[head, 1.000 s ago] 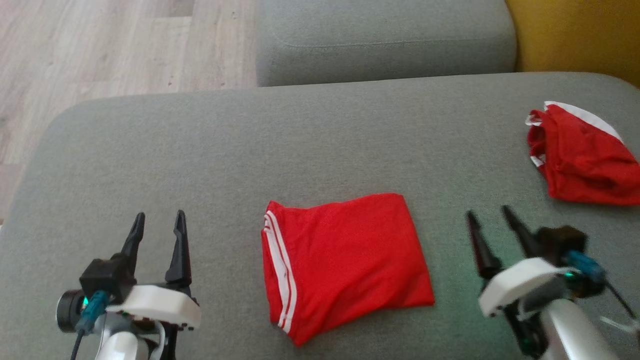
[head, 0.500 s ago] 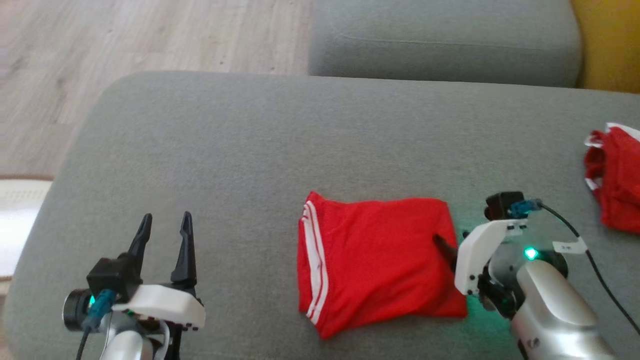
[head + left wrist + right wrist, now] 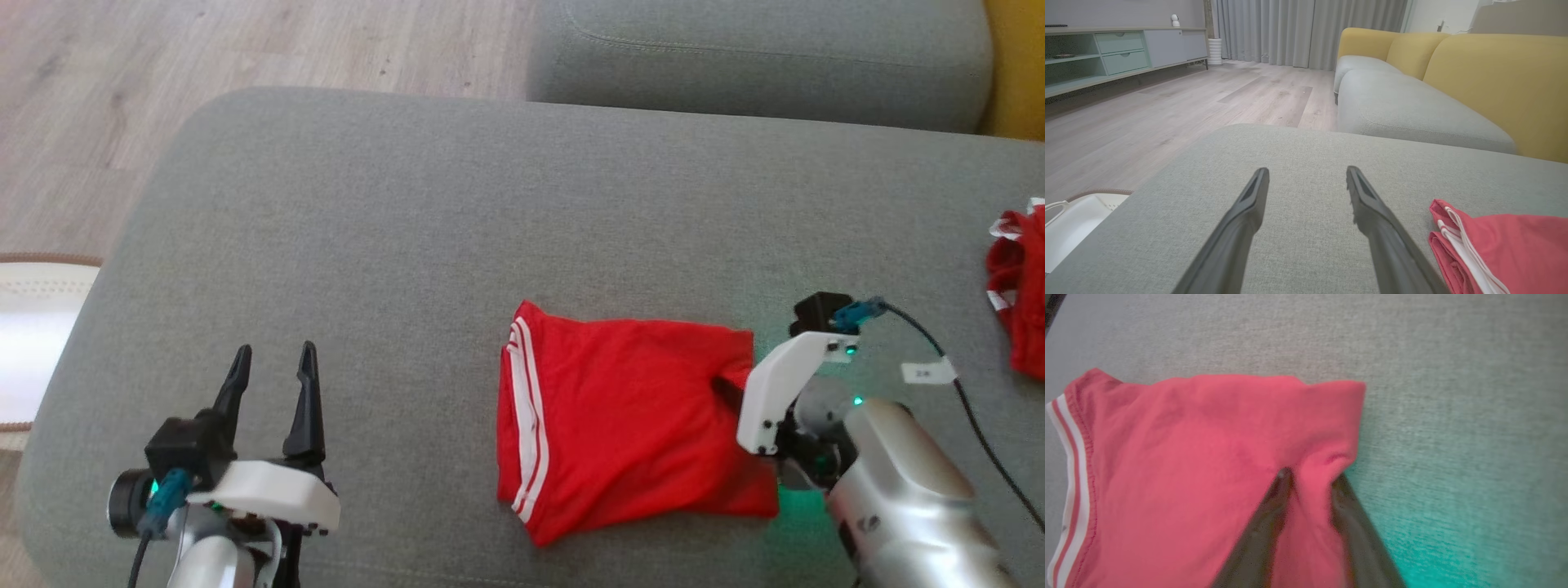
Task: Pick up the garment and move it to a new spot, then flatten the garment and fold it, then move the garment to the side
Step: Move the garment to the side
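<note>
Folded red cloth garment with white side stripes [image 3: 629, 425], flat on the wide grey fabric sofa cushion [image 3: 408, 245]. Just ahead of the right gripper [image 3: 1310, 475] and spreading to its left; well off to the right of the left gripper [image 3: 273, 359].

Right gripper: two dark fingers drawn partway together, astride a raised ridge of cloth at the garment's right edge. One finger over the red, the other along the edge beside bare cushion. Firm hold or mere straddle: cannot tell.

Left gripper: spread wide, empty, hovering above bare cushion.

Judged step: seizing the folded garment for the move to the side.

To do it well:
- Squeeze fully before any lift.
- Catch every layer of the fold, not just the top one, or the stack will likely peel open.
- Prefer a low drag or shallow lift over a high swing, since soft cloth droops and unfolds.
- Pull steadily and in one straight line.
- Stop short of the crumpled second red garment with white trim [image 3: 1016, 310], well out on the right gripper's right side.
- Bring in the left gripper only if the striped edge trails.
</note>
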Tool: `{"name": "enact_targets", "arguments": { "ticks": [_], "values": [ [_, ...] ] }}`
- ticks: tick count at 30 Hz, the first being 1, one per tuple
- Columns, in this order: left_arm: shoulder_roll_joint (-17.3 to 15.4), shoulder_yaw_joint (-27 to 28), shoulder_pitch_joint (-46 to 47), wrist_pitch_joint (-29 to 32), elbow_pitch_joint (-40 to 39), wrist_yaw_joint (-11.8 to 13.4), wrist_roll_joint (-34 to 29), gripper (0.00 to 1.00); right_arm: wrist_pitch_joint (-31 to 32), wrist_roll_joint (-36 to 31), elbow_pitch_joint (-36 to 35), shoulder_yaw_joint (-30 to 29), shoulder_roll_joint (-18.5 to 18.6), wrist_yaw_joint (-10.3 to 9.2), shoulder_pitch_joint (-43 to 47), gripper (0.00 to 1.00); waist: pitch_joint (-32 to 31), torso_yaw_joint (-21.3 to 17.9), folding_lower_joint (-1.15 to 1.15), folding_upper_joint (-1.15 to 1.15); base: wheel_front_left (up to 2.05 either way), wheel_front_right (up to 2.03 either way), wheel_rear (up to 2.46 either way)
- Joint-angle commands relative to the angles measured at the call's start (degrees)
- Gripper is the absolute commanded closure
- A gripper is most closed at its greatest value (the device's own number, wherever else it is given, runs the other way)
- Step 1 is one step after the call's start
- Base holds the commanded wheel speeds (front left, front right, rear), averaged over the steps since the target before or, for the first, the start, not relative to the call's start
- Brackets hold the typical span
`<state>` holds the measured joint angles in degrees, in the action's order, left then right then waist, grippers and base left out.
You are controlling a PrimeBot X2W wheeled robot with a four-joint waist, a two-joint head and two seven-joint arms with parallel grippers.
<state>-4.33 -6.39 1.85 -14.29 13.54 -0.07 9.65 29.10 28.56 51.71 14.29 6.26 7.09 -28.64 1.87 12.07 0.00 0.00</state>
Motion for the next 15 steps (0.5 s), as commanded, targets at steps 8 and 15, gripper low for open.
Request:
{"name": "enact_targets", "arguments": {
  "ticks": [8,15],
  "values": [
    [0.3,2.7,3.7,-0.7,-1.7,-1.3,-1.0,0.00,-8.8,3.1,-3.9,5.0,1.2,0.40,-1.0,1.00,-1.1,-4.5,0.00,0.00,0.00,0.00,0.00],
    [0.8,1.2,4.3,-0.7,-2.6,-2.5,-1.2,0.00,-13.6,4.3,-5.6,5.1,4.5,0.40,-2.7,1.00,-1.7,-11.7,0.00,0.00,0.00,0.00,0.00]
  ]
}}
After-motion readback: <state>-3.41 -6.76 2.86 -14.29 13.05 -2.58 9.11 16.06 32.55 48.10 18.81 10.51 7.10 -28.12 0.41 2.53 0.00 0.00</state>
